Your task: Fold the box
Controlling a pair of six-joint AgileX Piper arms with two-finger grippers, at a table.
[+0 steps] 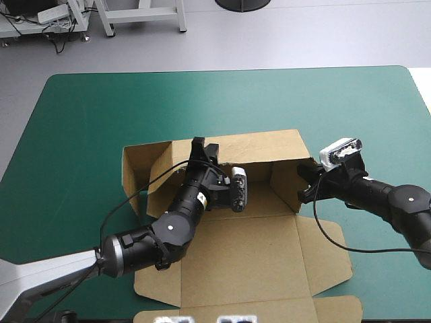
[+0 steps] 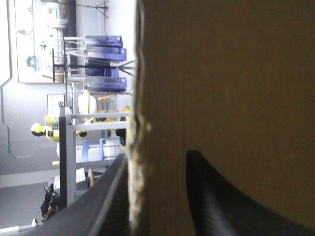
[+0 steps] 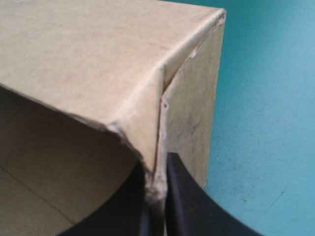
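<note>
Left black fingers (image 2: 216,201) part open around the rear wall of the brown cardboard box (image 1: 269,151), right black fingers (image 3: 184,196) pinching its right corner; box at centre frame on teal-green counter (image 1: 81,121). Judged roughly halfway: walls raised, near lid and flaps flat, tucking undone.

Raw edge of the brown box (image 2: 221,73) between black fingers (image 2: 216,201) of the left claw (image 2: 157,157)

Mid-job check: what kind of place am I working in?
Probably a robot lab bench: a table with a teal-green cover, a half-folded box on it, left gripper part open around a wall and right gripper shut on a wall.
</note>
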